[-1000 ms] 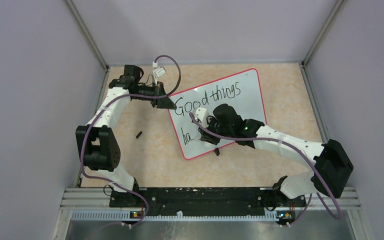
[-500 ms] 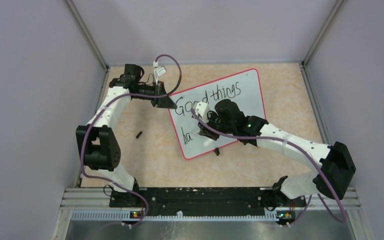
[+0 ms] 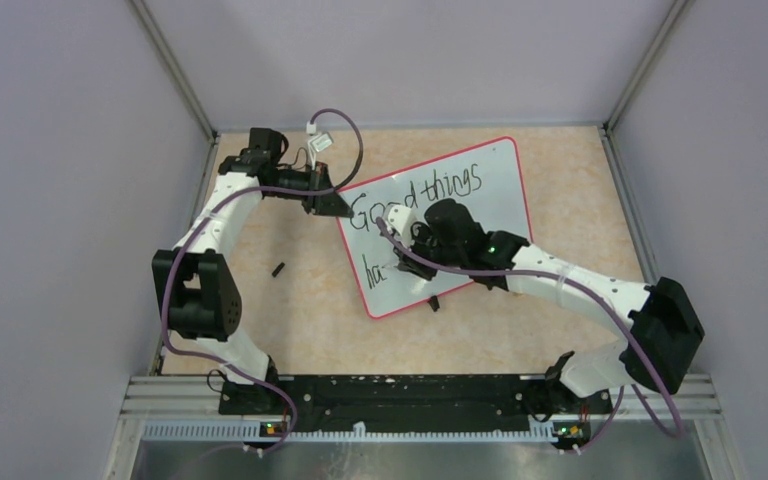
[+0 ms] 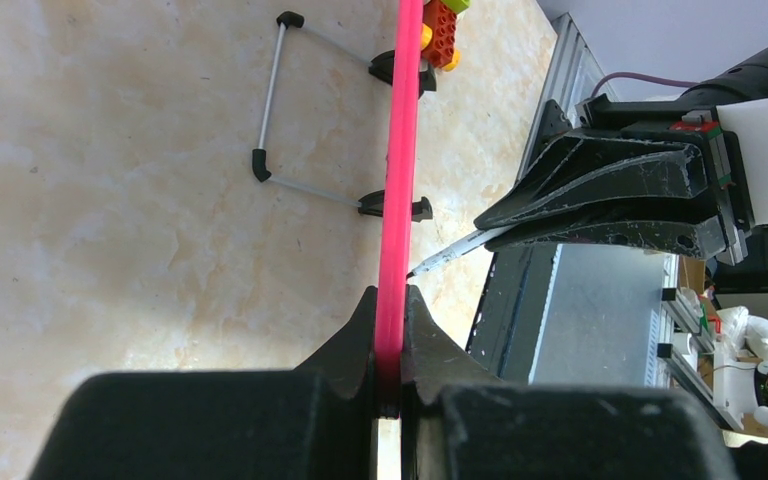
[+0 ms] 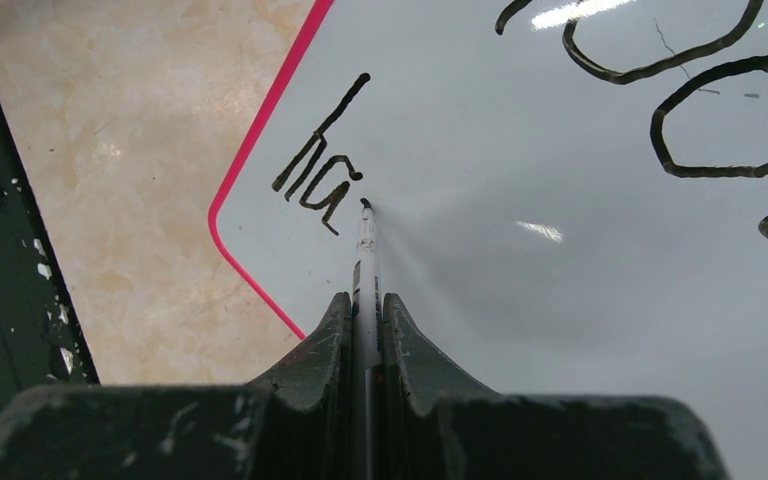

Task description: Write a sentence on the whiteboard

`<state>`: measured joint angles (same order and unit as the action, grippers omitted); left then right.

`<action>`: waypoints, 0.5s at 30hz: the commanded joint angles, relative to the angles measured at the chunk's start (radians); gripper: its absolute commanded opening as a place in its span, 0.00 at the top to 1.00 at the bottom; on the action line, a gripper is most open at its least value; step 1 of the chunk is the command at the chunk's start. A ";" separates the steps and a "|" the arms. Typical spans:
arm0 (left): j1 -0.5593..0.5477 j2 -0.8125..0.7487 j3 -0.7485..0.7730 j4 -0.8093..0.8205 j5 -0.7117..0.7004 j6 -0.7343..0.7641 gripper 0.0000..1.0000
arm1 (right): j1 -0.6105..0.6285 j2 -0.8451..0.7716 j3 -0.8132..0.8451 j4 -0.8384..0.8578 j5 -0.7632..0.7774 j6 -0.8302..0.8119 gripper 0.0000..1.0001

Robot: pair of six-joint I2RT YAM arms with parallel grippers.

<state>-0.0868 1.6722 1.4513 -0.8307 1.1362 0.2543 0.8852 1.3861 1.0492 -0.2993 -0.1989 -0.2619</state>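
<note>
The whiteboard (image 3: 495, 215) lies tilted on the table, white with a thin red frame. The sentence reads "Good things" (image 3: 415, 192) on top, with "ha" (image 5: 310, 170) below it near the board's left corner. My right gripper (image 5: 365, 300) is shut on a thin white marker (image 5: 364, 255); its black tip sits at the board just right of the "a". In the top view the right gripper (image 3: 412, 258) hovers over the lower line. My left gripper (image 4: 390, 325) is shut on the red frame (image 4: 398, 190), at the board's far left corner (image 3: 338, 207).
A small black piece (image 3: 278, 269) lies on the tan table left of the board. A black foot (image 3: 434, 303) sticks out at the board's near edge. The left wrist view shows a wire stand (image 4: 270, 100) under the board and coloured bricks (image 4: 440, 25). Grey walls enclose the table.
My right arm has shifted slightly toward the far side over the board, marker still in its grip. The left arm and the board have not moved.
</note>
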 commanded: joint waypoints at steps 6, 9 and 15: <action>-0.005 0.009 0.032 0.059 -0.108 0.042 1.00 | -0.062 -0.024 0.054 0.033 0.051 -0.013 1.00; -0.005 0.009 0.035 0.057 -0.108 0.041 1.00 | -0.062 -0.021 0.061 0.034 0.046 -0.010 1.00; -0.005 0.006 0.032 0.058 -0.112 0.043 1.00 | -0.063 -0.018 0.038 0.029 0.019 -0.005 1.00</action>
<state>-0.0879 1.6787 1.4528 -0.8238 1.1370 0.2565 0.8425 1.3808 1.0565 -0.3050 -0.2138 -0.2600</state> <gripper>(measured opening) 0.060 0.084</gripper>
